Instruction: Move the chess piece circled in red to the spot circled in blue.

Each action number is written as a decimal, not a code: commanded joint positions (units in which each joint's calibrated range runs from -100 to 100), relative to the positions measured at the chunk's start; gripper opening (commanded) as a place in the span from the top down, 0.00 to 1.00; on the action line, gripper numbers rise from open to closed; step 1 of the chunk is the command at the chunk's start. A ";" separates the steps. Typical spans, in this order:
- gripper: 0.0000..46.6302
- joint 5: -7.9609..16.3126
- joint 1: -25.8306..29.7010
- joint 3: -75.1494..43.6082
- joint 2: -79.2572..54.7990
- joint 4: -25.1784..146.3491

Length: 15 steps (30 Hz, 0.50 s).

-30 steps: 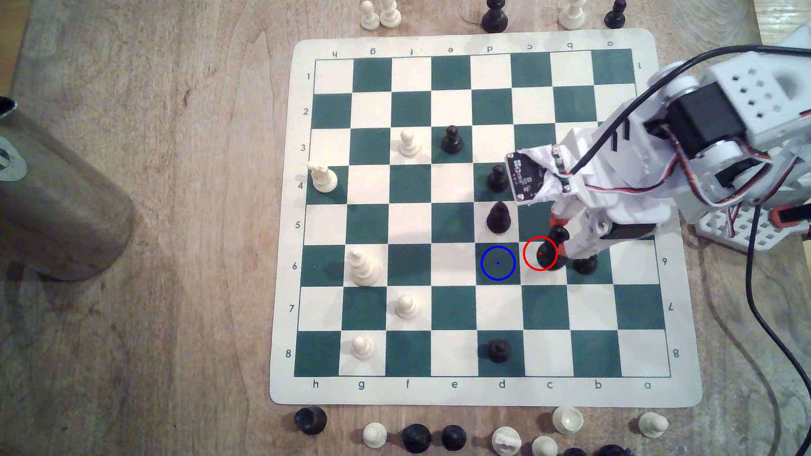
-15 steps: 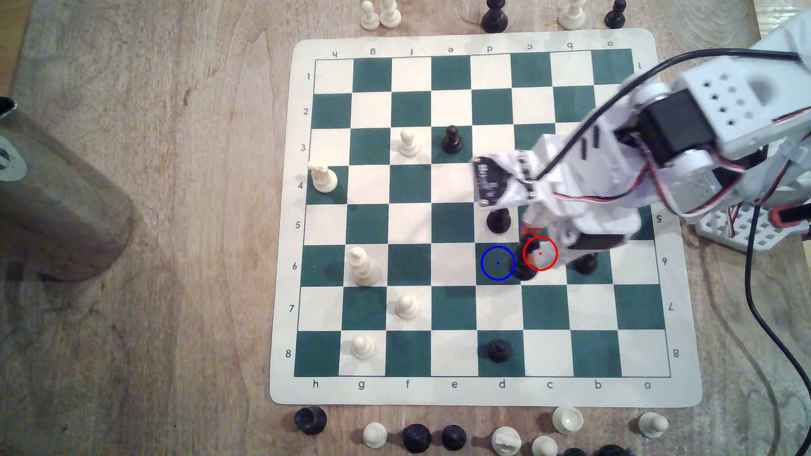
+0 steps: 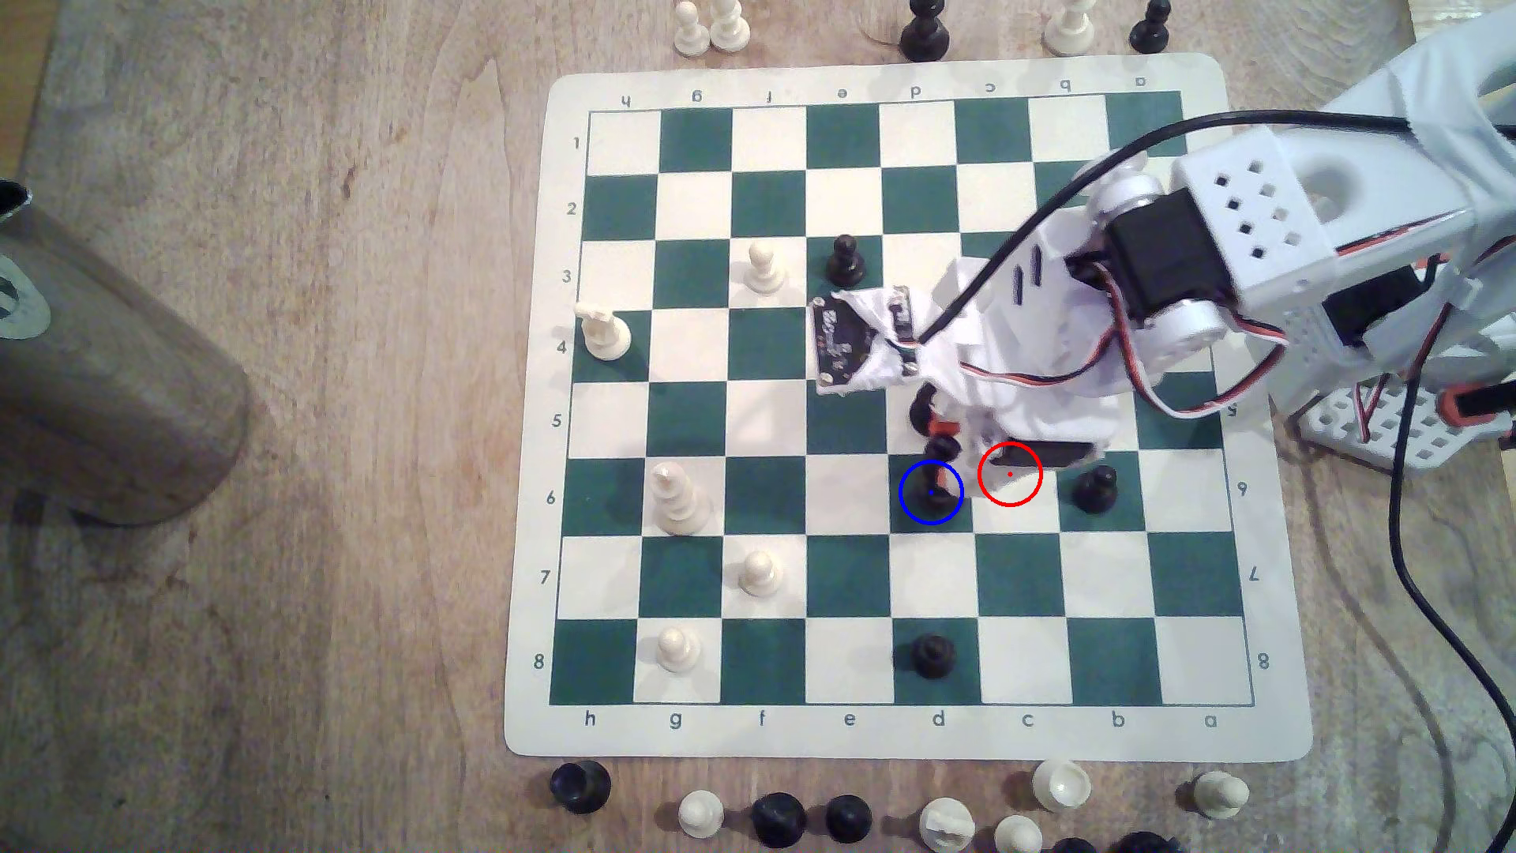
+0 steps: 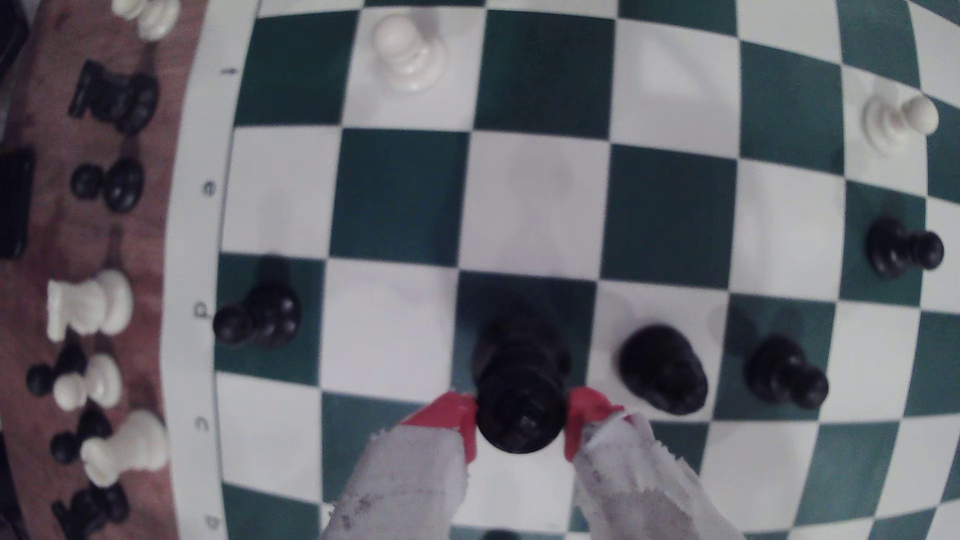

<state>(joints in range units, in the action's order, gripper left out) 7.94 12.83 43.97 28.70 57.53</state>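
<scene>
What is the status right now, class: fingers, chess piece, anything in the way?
Gripper shut on the chess piece. Piece over the spot. Teardrop-topped black piece close beside.

Arm outstretched, wrist pitched down, red-tipped jaws apparently clamped w/ something between.

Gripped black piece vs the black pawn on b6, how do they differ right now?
The gripped chess piece is taller and wider, with a knobby top; the b6 pawn is small and ball-headed. The chess piece sits between the gripper fingers at the blue-ringed spot; the pawn stands free on its own green square, untouched. Both are glossy black and upright.
</scene>
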 commanded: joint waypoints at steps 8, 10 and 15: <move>0.99 -0.24 0.03 -5.53 -2.38 -2.66; 0.99 -0.24 0.11 -5.62 -2.72 -2.98; 0.99 -0.24 0.19 -5.62 -3.74 -3.39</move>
<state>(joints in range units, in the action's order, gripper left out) 7.94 12.83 43.88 24.68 55.22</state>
